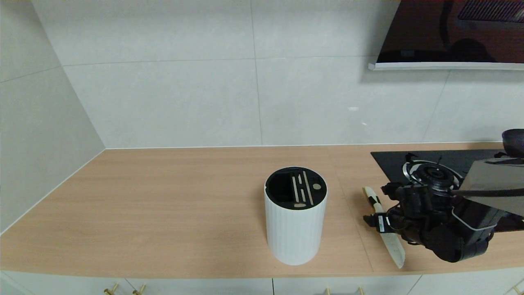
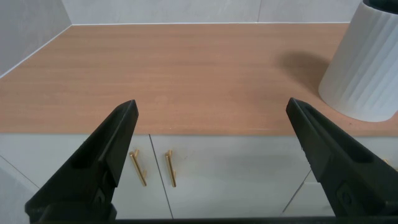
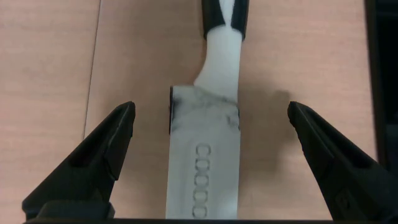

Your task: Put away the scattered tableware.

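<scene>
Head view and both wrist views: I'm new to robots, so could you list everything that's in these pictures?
knife holder: one, white ribbed with a black slotted top, standing mid-countertop
knife: one, white blade with a black-and-white handle, lying flat to the right of the knife holder
countertop: one, light wood
hob: one, black, set in the countertop at far right
range hood: one, dark, upper right
wall tiles: pale grey, behind the countertop
cabinet handles: several, gold, below the front edge
left gripper: one, black, open, by the countertop's front edge
right gripper: one, black, open, above the knife
</scene>
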### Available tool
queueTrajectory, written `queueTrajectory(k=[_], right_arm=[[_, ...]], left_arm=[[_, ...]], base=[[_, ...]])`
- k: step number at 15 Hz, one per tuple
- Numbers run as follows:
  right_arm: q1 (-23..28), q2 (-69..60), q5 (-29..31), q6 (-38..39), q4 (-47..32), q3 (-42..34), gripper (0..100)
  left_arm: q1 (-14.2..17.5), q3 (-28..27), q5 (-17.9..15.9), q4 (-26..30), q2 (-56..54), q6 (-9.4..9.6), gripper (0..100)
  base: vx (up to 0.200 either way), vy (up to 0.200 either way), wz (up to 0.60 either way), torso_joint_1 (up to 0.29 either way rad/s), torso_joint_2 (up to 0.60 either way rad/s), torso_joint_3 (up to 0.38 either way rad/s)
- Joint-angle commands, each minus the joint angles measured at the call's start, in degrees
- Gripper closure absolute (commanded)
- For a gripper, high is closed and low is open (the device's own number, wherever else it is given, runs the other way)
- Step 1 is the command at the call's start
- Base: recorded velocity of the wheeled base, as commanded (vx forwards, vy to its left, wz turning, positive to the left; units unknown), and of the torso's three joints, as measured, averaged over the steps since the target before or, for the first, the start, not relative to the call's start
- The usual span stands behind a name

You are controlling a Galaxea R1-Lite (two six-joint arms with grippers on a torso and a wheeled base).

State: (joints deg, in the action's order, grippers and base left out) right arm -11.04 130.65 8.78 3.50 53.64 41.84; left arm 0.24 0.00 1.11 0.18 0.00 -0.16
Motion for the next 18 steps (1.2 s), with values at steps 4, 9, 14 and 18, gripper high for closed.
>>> queueTrajectory(k=[4,9,14,18], right_arm=[[-0.3,2.6,1.8,-0.2,1.8,1.0,0],[-0.4,2.5,1.9,0.0,1.9,1.0,100],[-0.4,2.4,1.9,0.0,1.9,0.9,100],[-0.4,1.3,1.9,0.1,1.9,0.5,100]], left_arm=[[0.0,0.0,0.0,0.0,0.0,-0.02,0],[0.0,0.0,0.0,0.0,0.0,-0.02,0],[0.0,0.0,0.0,0.0,0.0,-0.02,0],[0.0,0.0,0.0,0.0,0.0,-0.02,0]], base=[[0.0,0.0,0.0,0.0,0.0,0.0],[0.0,0.0,0.0,0.0,0.0,0.0],[0.0,0.0,0.0,0.0,0.0,0.0],[0.0,0.0,0.0,0.0,0.0,0.0]])
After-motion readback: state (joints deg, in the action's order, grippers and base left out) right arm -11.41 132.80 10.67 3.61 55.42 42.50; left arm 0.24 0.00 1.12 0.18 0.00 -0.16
